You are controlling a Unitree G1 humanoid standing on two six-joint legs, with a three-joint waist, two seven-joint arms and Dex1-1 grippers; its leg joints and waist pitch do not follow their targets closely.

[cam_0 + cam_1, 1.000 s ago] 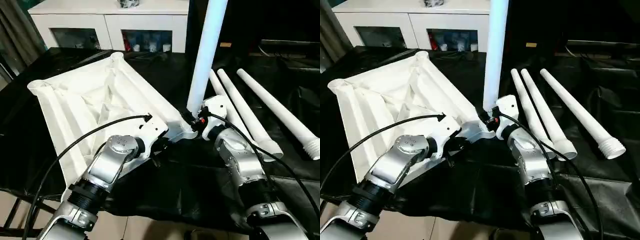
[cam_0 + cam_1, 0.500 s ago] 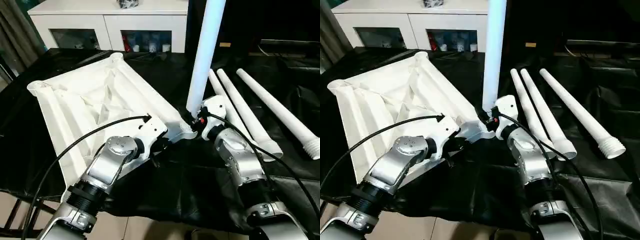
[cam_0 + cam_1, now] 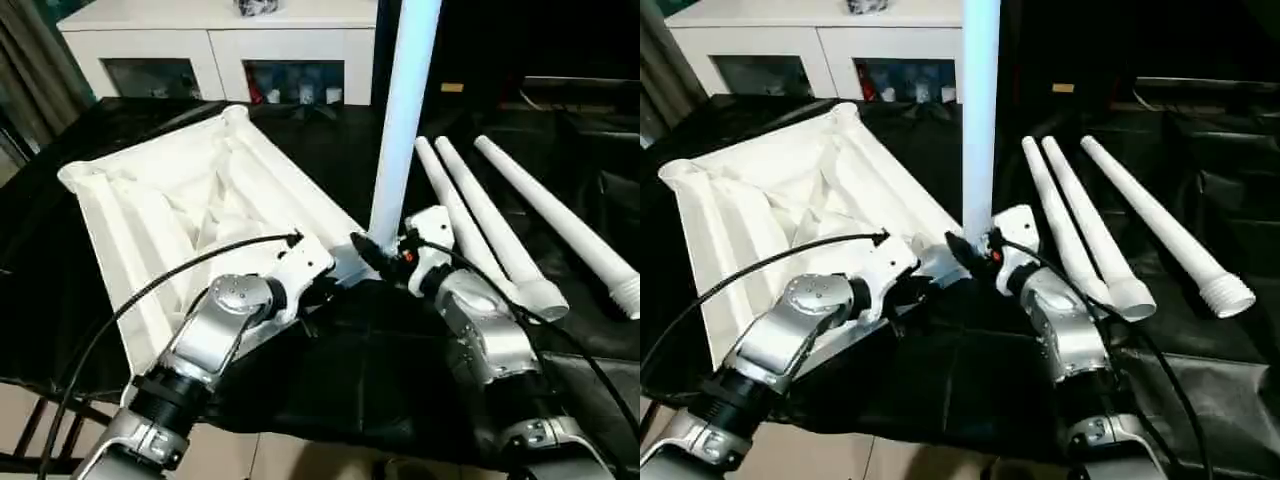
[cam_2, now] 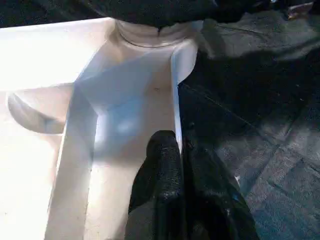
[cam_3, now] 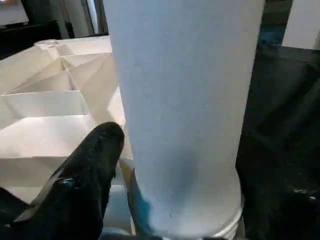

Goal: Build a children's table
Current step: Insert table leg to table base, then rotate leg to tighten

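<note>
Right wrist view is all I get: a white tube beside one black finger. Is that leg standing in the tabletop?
Observer: Yes. The upright leg stands in the near corner socket of the tabletop.
Operator: Is the right gripper clamping it?
Observer: No. The right gripper is open, with its fingers either side of the leg's base.
Operator: And the left gripper?
Observer: The left gripper is shut on the tabletop's rim wall, close to that socket.
</note>
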